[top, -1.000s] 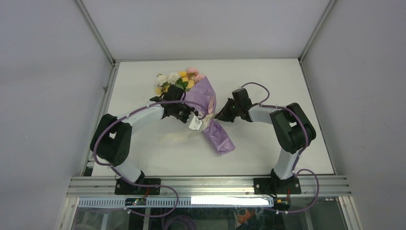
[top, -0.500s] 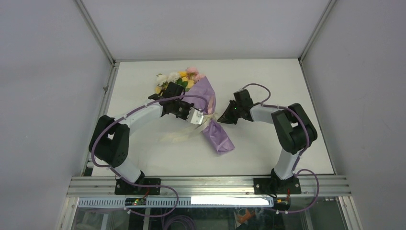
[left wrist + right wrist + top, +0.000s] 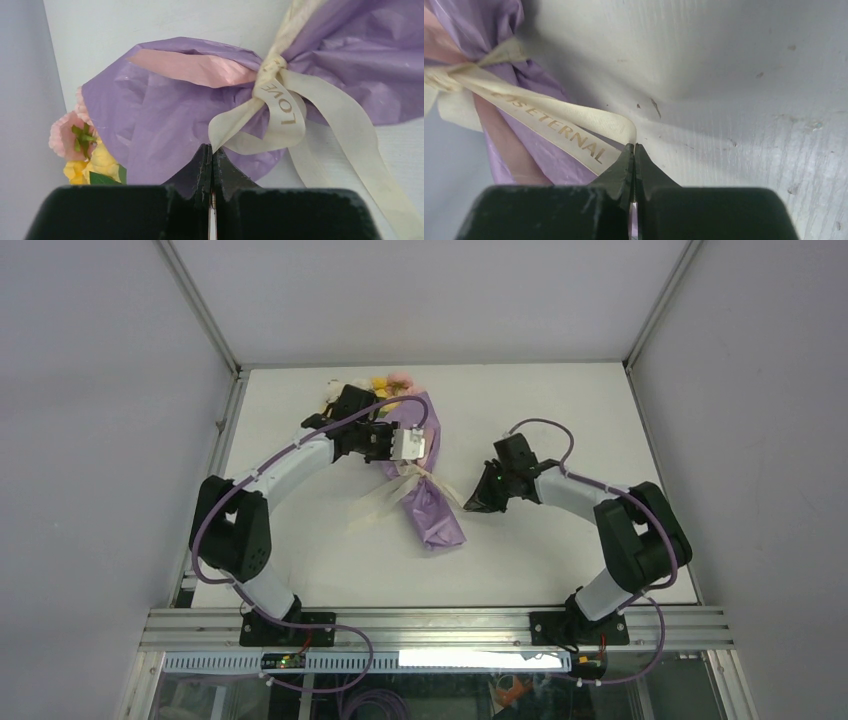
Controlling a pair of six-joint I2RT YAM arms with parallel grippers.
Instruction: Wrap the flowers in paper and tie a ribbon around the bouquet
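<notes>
Two ribbon (image 3: 285,107) loops pinched by left pincer (image 3: 210,155), right pincer (image 3: 634,152), bouquet (image 3: 430,510) shifted leftward.

From above, my left arm (image 3: 300,455) hides most of the flowers (image 3: 398,378); one ribbon (image 3: 345,117) tail apparently leaves the wrist view's corner.

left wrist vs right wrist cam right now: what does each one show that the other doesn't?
Left wrist only: the flowers, pink and yellow, at the wrap's open end; a ribbon loop lettered LOVE. Right wrist only: a ribbon loop lettered ETERNAL; dark specks on the table. Both: lilac paper cinched by the knot, with the left fingers and right fingers each shut on a ribbon loop.
</notes>
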